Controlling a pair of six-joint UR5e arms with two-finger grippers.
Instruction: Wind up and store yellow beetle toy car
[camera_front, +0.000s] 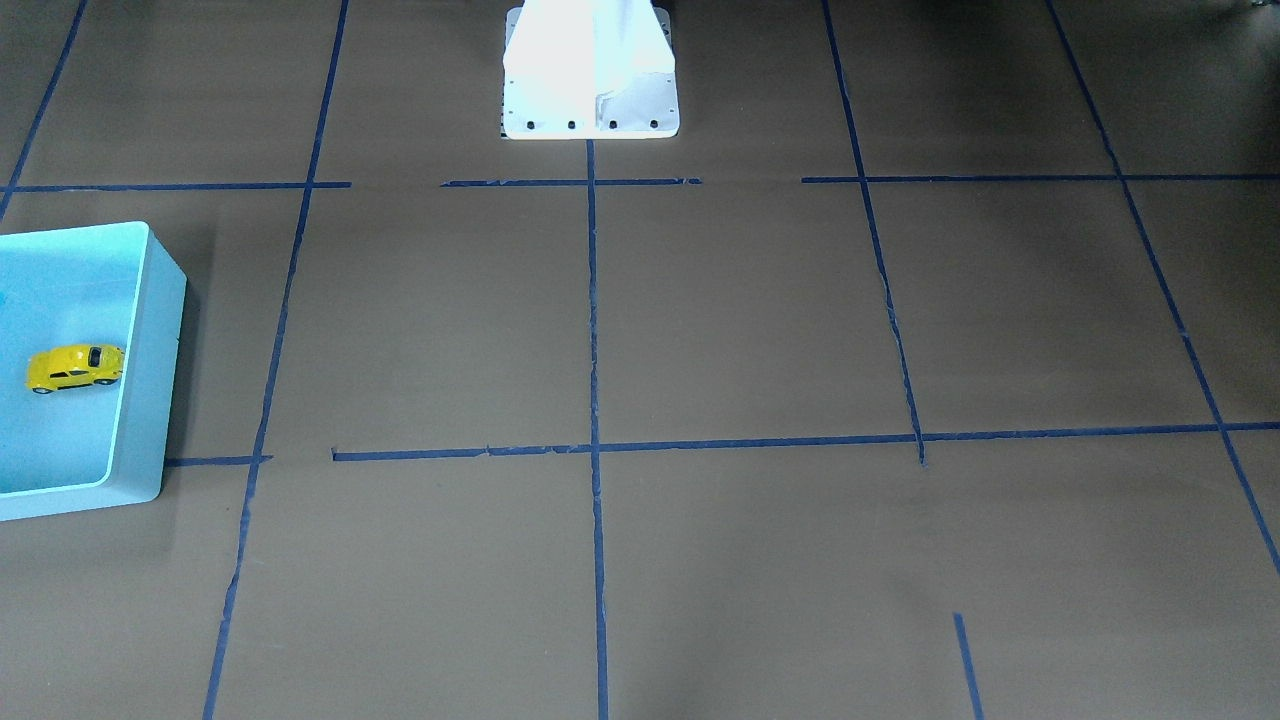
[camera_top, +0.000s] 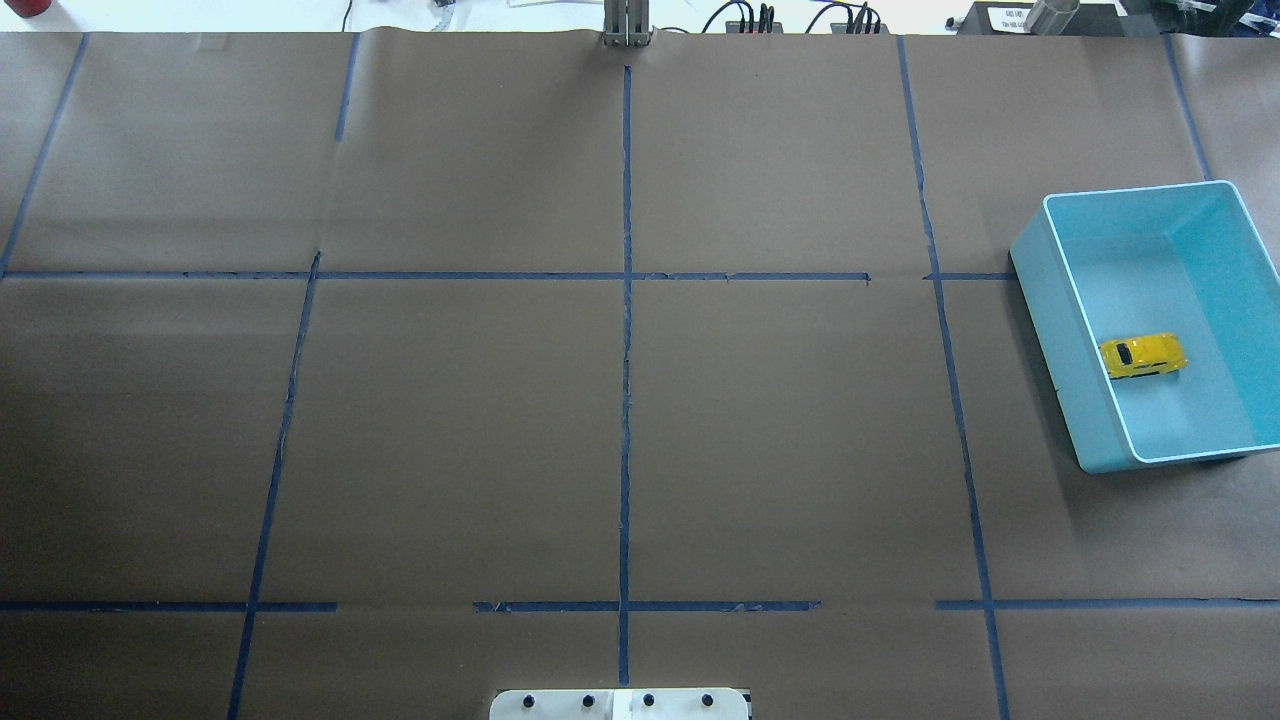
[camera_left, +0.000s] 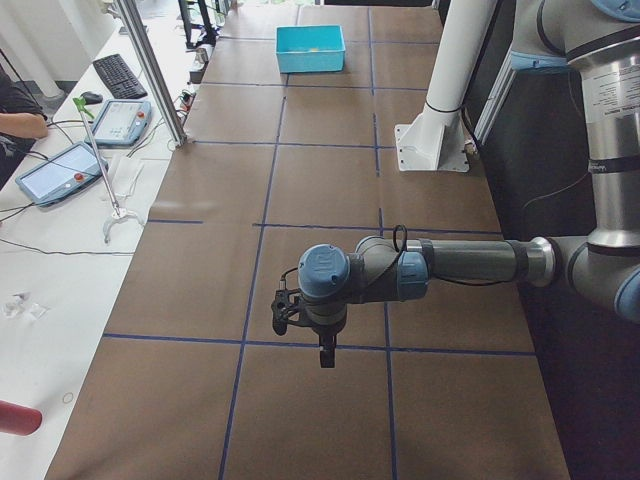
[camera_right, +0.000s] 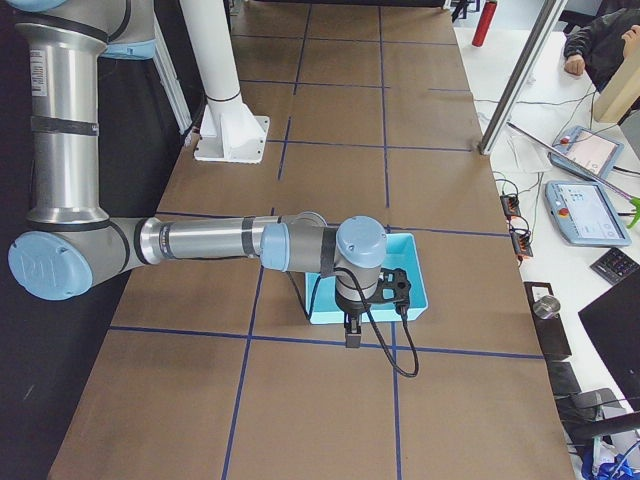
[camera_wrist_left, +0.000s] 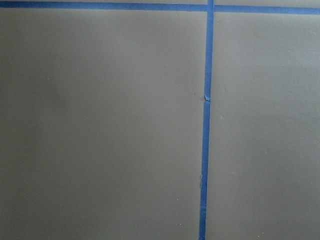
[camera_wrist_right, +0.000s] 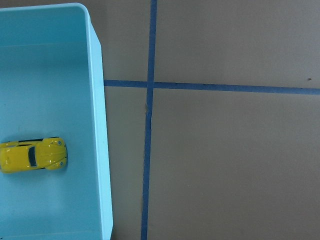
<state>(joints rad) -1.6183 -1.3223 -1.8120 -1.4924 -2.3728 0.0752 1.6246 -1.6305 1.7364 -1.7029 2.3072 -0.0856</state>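
In the blue bin (camera_top: 1065, 340) at the right end of the worktop (camera_top: 450, 430), the yellow beetle toy car (camera_top: 1142, 356) is sitting on its wheels near the inner wall. The right gripper (camera_right: 352, 335) is hanging beside the bin and the left gripper (camera_left: 325, 355) over bare worktop; I cannot tell whether either is open or closed.

Your dark-windowed yellow beetle toy car (camera_top: 1142, 356) lies in a pale blue plastic bin (camera_top: 1065, 340) on blue-gridded brown paper (camera_top: 450, 420).

One yellow beetle toy car (camera_top: 1143, 356); one blue bin (camera_top: 1060, 330); two arms (camera_left: 460, 262) (camera_right: 200, 240).
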